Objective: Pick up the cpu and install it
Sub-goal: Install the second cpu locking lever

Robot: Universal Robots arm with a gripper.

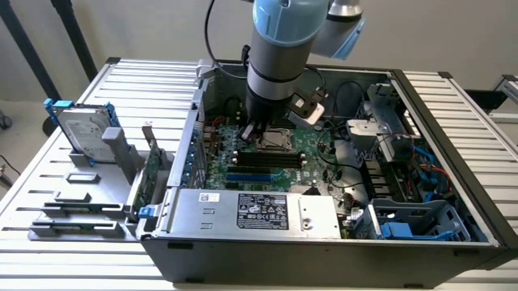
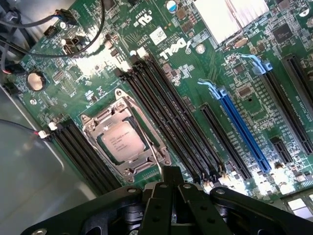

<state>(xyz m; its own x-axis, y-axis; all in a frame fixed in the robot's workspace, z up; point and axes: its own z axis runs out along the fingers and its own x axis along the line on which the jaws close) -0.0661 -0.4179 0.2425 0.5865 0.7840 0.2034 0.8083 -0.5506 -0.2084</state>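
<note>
One chip matters to me here, and I see the cpu [image 2: 123, 142] lying flat inside its socket frame [image 2: 126, 138] on the motherboard [image 2: 195, 73], silver top up, so by my reading it is already seated where the task wants it. My jaws [image 2: 171, 182] are fully closed with nothing between them, and they hang just above the board, near the socket's edge and close to the black memory slots [image 2: 171, 122]. In the exterior view the arm [image 1: 279, 54] reaches down into the open computer case [image 1: 324, 242], with the jaws at about ten o'clock from the socket. I judge the main risk to be the closed tip dragging across the socket frame or the slot latches if I shift sideways while this low; that could nudge the chip askew or bend something fine beneath it. A loose black cable [image 2: 93, 34] curls over the board on the far side of the socket, and it could snag the wrist on a careless swing. Room is tight: the case walls box me in, the drive cage [image 1: 380, 130] stands at three o'clock, and the power supply [image 1: 251, 209] lies at six. Straight up looks like the only free path. Outside on the worktop [image 1: 48, 182], the hard drive [image 1: 84, 130] stands in its grey holder [image 1: 105, 157] at nine o'clock, well apart.
</note>
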